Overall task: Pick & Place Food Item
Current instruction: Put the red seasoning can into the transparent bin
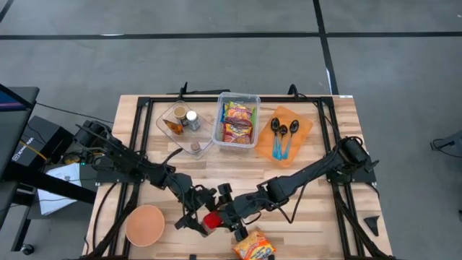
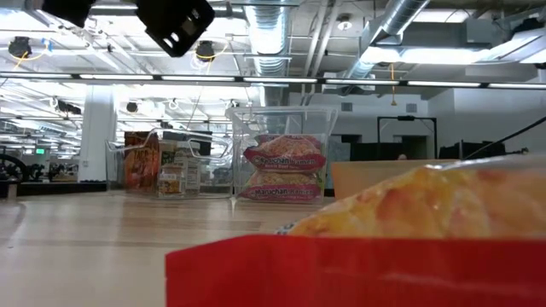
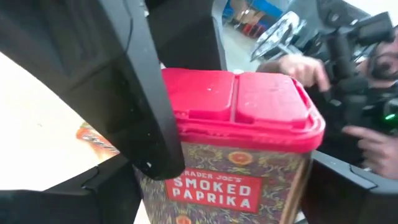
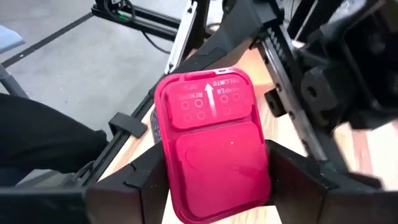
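A smoked paprika tin (image 3: 236,180) with a red flip lid (image 4: 211,155) stands upright between both grippers near the table's front middle (image 1: 211,220). My right gripper (image 4: 214,180) reaches it from the right and is shut on its top. My left gripper (image 3: 224,199) comes from the left. It is open, one finger on either side of the tin's patterned body. An orange ramen packet (image 1: 253,248) lies flat by the front edge. An orange bowl (image 1: 144,224) sits at the front left. My right gripper pinches the tin at lid height, one finger on each broad side of the red lid (image 4: 166,177). One of its fingers (image 3: 146,106) shows dark in front of the lid. They slant down from the table's right. The tin stays upright; its bottom does not show.
At the back stand a clear tub of ramen packets (image 1: 238,120), a clear tray with jars and bottles (image 1: 182,123) and an orange board with dark spoons (image 1: 289,133). A person's hands (image 3: 298,65) show beyond the table in the left wrist view.
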